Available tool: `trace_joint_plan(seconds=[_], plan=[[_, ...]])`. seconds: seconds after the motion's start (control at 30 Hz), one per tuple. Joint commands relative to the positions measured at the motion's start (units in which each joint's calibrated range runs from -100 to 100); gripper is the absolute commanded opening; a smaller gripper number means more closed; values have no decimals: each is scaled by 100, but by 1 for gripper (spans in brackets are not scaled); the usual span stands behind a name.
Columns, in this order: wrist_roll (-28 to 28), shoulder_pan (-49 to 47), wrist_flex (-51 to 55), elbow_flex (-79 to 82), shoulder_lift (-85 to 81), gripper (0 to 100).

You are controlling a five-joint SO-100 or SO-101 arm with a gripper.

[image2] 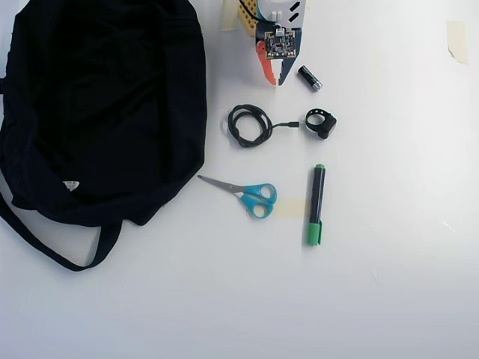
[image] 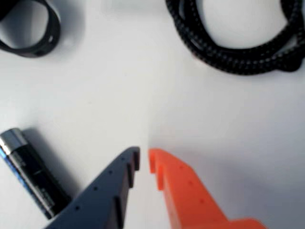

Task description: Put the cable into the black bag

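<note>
Gripper: hovering above the desk at the top of the overhead view; fingertips nearly together, clamping nothing
Cable: lying coiled on the desk, just below the gripper; right of the black bag
Strap ring: sitting by the plug end
Battery: lying beside the gripper

white table, bag, cable, scissors, marker

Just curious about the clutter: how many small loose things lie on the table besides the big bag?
5: cable center, ring strap right of it, battery by the gripper, scissors and green marker below. The black bag may hide more.
</note>
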Motion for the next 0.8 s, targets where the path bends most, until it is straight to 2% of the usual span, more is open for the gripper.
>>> trace_joint_plan(seconds=[0.0,0.23,0.37,0.53,0.77], plan=[[24,6,163,117,-50,2],[-24,36,146,117,-50,3],[-24,-31,-474,117,-17,2],[-24,-31,-1835,117,266,3],[-29,-31,-4591,-54,1344,3]])
